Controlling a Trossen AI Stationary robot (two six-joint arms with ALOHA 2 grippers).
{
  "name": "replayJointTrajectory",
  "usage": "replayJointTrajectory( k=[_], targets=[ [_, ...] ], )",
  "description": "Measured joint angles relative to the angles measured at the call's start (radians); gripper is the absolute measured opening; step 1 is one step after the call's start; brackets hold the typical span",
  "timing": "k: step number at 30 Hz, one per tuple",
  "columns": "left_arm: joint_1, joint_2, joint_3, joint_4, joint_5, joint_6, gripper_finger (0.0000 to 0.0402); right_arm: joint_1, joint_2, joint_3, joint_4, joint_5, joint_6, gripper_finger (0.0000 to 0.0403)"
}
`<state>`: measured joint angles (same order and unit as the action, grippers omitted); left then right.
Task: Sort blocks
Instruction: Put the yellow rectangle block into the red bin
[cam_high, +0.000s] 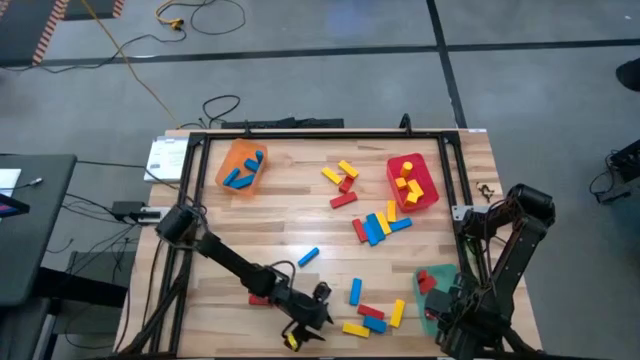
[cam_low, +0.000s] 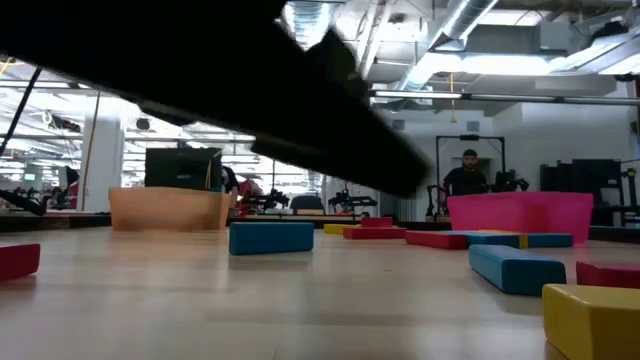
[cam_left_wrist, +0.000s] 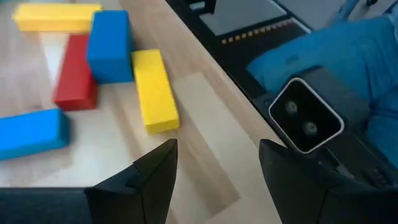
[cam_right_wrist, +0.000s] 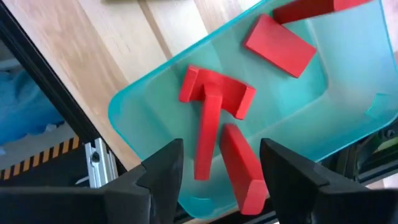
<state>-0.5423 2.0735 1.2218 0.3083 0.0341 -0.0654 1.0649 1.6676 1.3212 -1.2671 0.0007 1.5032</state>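
My left gripper (cam_high: 325, 318) (cam_left_wrist: 217, 180) is open low over bare wood by the table's near edge. Just ahead of its fingers lies a yellow block (cam_left_wrist: 154, 90) (cam_high: 355, 328), flat on the table. Beyond it a blue block (cam_left_wrist: 111, 46) rests partly on a red one (cam_left_wrist: 74, 71). My right gripper (cam_right_wrist: 221, 180) (cam_high: 440, 300) points down, open, above the green tray (cam_right_wrist: 137, 106) (cam_high: 418, 272) at the near right. Several red blocks (cam_right_wrist: 214, 99) lie in the tray, one long one leaning over another.
An orange tray (cam_high: 242, 165) with blue blocks stands at the far left, and a red tray (cam_high: 412, 182) with yellow blocks at the far right. Loose blocks (cam_high: 378, 225) lie mid-table, with one blue block (cam_high: 308, 257) apart. A black frame (cam_high: 320, 133) rims the table. A person (cam_low: 468, 175) stands far behind.
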Motion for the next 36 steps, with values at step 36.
replayJointTrajectory(
  k=[36],
  targets=[
    [-0.002,0.145,0.173,0.019,-0.191,-0.118,0.0222,-0.011,0.0,0.002,0.019,0.081,-0.008,0.0227]
  ],
)
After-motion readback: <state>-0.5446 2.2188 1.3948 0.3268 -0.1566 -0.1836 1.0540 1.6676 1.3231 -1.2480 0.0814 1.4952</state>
